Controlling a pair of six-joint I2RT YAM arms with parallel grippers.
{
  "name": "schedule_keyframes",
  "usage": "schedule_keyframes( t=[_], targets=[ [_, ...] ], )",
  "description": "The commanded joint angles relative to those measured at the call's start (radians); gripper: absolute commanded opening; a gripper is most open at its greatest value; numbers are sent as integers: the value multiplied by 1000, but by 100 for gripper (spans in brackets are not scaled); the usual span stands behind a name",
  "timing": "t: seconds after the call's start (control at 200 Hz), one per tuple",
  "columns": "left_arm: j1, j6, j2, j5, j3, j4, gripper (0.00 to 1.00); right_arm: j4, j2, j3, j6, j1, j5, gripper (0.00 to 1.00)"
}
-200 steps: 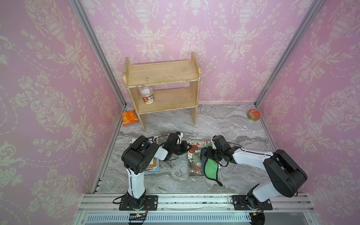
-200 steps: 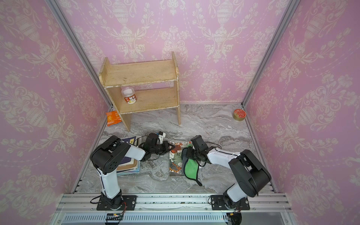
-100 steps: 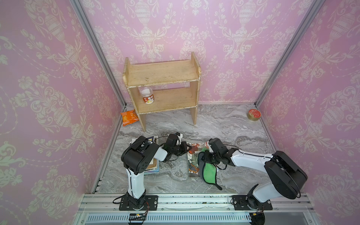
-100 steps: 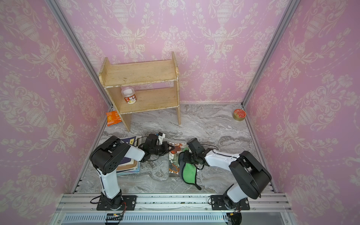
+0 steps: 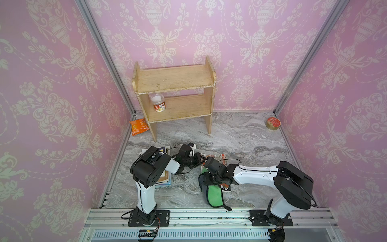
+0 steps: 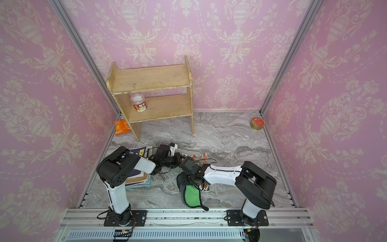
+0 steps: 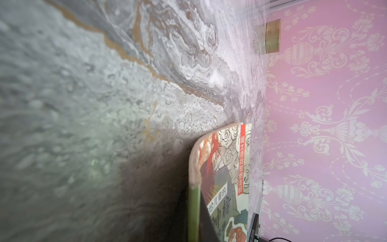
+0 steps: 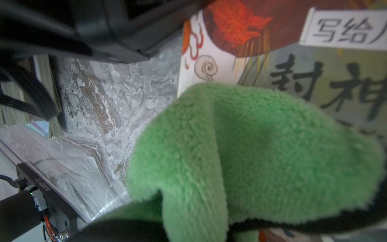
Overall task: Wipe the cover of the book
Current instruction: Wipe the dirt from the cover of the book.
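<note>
1. Your book (image 5: pixel 222 156) is lying on the marble floor (image 5: pixel 240 136), right between both arms.
2. Your right gripper (image 5: pixel 212 179) is clamped on the green cloth (image 5: pixel 213 193), which sits on the cover.
3. Your left gripper (image 5: pixel 198 159) is pinched closed at the book's edge.

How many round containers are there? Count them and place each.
2. The jar stands on the wooden shelf's lower board. The red-lidded tin sits on the table near the far right corner. More may be hidden.
</note>
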Motion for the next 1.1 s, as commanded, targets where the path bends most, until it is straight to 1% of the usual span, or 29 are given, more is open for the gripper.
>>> schedule_keyframes(
  t=[0.0,0.105,0.145,0.18,0.235,0.3,0.365,0.435,0.505,0.58,0.656,0.726,0.776,0.816,0.901,0.961,1.026,1.096],
  targets=[
    [-8,-32,3,25,-12,28,0,-199,0,-107,-8,-83,-14,0],
    [-5,-30,1,27,-16,34,0,-252,-113,-237,-45,-273,2,0],
    [-3,-31,2,28,-17,39,0,-280,-153,-272,-60,-327,14,0],
    [-2,-32,3,30,-17,42,0,-302,-183,-289,-64,-346,35,0],
    [-1,-32,4,30,-17,43,0,-325,-213,-304,-54,-342,54,0],
    [0,-32,4,30,-15,43,0,-298,-220,-309,-20,-296,42,0],
    [0,-33,7,33,-10,42,0,-246,-193,-280,24,-190,48,0],
    [0,-36,12,33,-7,42,0,-200,-115,-194,58,-58,46,0],
    [0,-40,13,33,-5,42,0,-191,-18,-81,56,35,32,0],
    [0,-40,8,31,-7,39,0,-196,60,13,33,89,17,0],
    [0,-37,5,27,-8,31,0,-208,94,45,15,100,3,0],
    [3,-35,3,25,-7,27,0,-226,71,9,2,82,14,0],
    [11,-35,3,26,-8,26,0,-241,31,-48,-3,45,19,0],
    [21,-34,4,29,-7,26,0,-256,-16,-107,-7,-2,26,0],
    [42,-37,6,38,-4,28,0,-297,-125,-237,-25,-140,36,0],
    [50,-34,3,42,2,19,0,-350,-203,-285,-52,-206,65,0],
    [52,-22,-3,42,12,-5,0,-392,-263,-288,-69,-213,104,0],
    [52,-18,-5,41,18,-15,0,-371,-278,-275,-61,-192,85,0]
  ],
)
